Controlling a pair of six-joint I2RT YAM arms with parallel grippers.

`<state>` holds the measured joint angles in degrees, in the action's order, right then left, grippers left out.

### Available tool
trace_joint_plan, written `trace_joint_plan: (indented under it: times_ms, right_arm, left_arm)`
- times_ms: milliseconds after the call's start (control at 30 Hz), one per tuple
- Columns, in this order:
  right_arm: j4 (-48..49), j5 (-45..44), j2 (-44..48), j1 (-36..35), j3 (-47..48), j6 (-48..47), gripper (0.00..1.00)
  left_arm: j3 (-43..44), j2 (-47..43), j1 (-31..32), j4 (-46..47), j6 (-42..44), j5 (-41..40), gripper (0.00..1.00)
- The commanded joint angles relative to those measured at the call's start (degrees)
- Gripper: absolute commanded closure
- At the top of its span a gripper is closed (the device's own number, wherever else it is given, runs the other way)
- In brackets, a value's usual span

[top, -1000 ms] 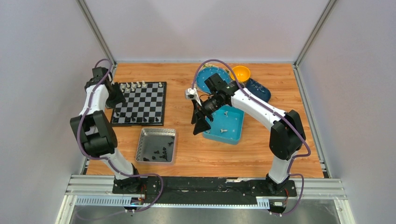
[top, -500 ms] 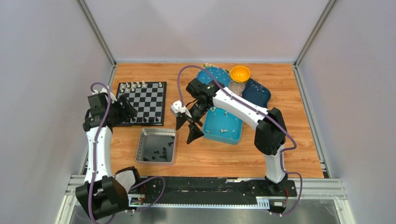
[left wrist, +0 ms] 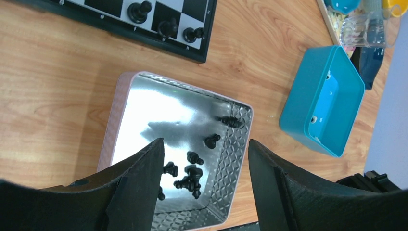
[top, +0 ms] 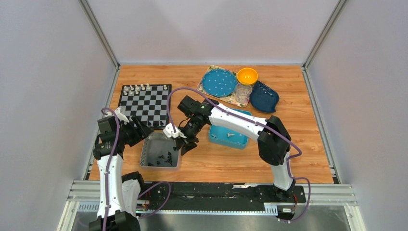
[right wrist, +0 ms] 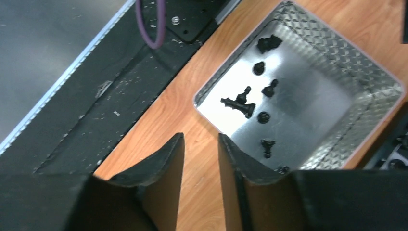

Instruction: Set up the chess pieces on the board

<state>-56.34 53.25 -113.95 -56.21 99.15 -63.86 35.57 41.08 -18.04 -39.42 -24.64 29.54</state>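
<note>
Outside silver tray rim, right gripper over wooden table, narrowly parted.

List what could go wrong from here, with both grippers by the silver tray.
1. The left gripper and right gripper flank one silver tray; reaching in together, they could collide.
2. The black pieces lie toppled and bunched near the tray's wall; the wide jaws may pinch two or scatter them.
</note>
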Motion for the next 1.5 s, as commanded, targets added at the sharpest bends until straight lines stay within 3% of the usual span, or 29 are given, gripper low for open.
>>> trace_joint_plan:
  times_ms: [0, 167, 333, 433, 500, 600, 867, 1100, 1467]
  right_arm:
    - [11.15, -3.42, -1.62, -1.18, 1.75, 8.3, 0.72]
    - [19.4, -7.19, -2.68, -2.07, -0.19, 14.27, 0.77]
    - [21.53, -10.45, -4.87, -2.15, 1.39, 21.04, 0.77]
    - [21.53, -12.12, -5.58, -1.98, 2.27, 23.67, 0.77]
    - [21.44, -10.46, -5.32, -0.93, 2.89, 26.66, 0.77]
    - [21.27, -6.68, -3.57, 1.26, 3.06, 33.61, 0.76]
    - [15.64, 4.47, 4.52, 6.89, 0.52, 39.68, 0.73]
    - [14.5, 7.56, 6.99, 9.79, -3.62, 39.69, 0.71]
    - [13.01, 8.71, 8.66, 10.68, -6.08, 38.89, 0.7]
  left_arm:
    - [1.95, -3.28, -0.15, -3.29, -1.55, -5.18, 0.28]
    - [2.84, -5.22, -0.06, -5.23, -1.37, -8.18, 0.29]
    - [1.52, -5.66, 0.03, -6.2, -1.55, -7.04, 0.29]
    - [-0.15, -5.84, 0.03, -3.74, -1.63, -2.05, 0.32]
    - [-1.9, -5.14, 0.98, -1.29, -2.16, 4.19, 0.34]
    - [-2.87, -3.38, 3.18, -1.36, -1.55, 6.5, 0.36]
    - [-2.61, 2.5, 17.84, -0.93, 1.52, -1.49, 0.37]
    - [-1.39, 9.01, 29.36, 0.4, 8.19, -10.11, 0.4]
    - [4.06, 23.07, 35.53, -0.57, 18.13, -13.89, 0.43]
